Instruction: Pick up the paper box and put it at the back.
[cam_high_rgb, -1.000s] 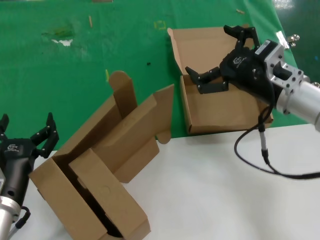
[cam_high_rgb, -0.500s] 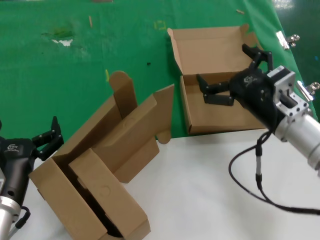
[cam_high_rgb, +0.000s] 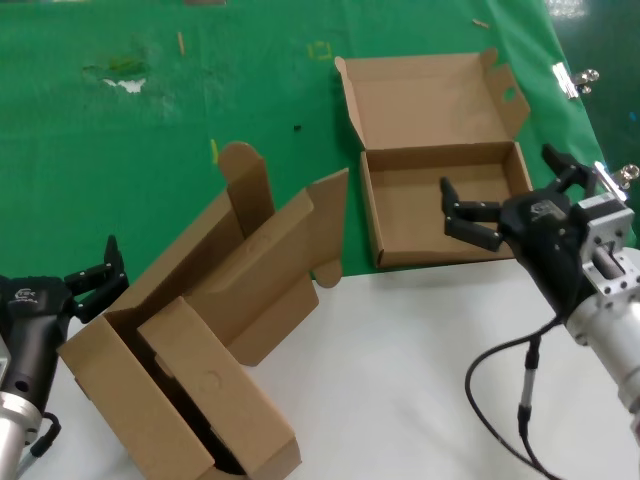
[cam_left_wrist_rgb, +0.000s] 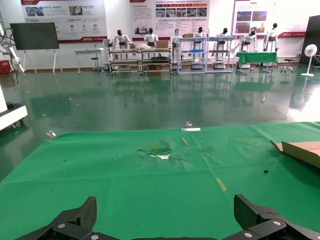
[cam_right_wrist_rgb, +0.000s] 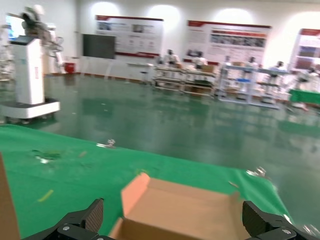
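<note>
Open paper box on the green cloth, right gripper wide open at its front edge

The green cloth (cam_high_rgb: 150, 120) is soft and stained; the white tabletop (cam_high_rgb: 400, 380) is smooth. The big carton (cam_high_rgb: 200, 350) lies tipped, with tall flaps. The paper box (cam_high_rgb: 440, 205), thin stiff cardboard, looks light, easily crushed, lid hinged back; a side wall seems the best hold. Right gripper (cam_high_rgb: 508, 202) has jaws spread, holding nothing. Left gripper (cam_high_rgb: 85, 283) waits beside the carton, jaws apart and empty

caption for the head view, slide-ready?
Paper box lies open on the green cloth; open right gripper at its near right corner, left gripper beside the big carton.
</note>
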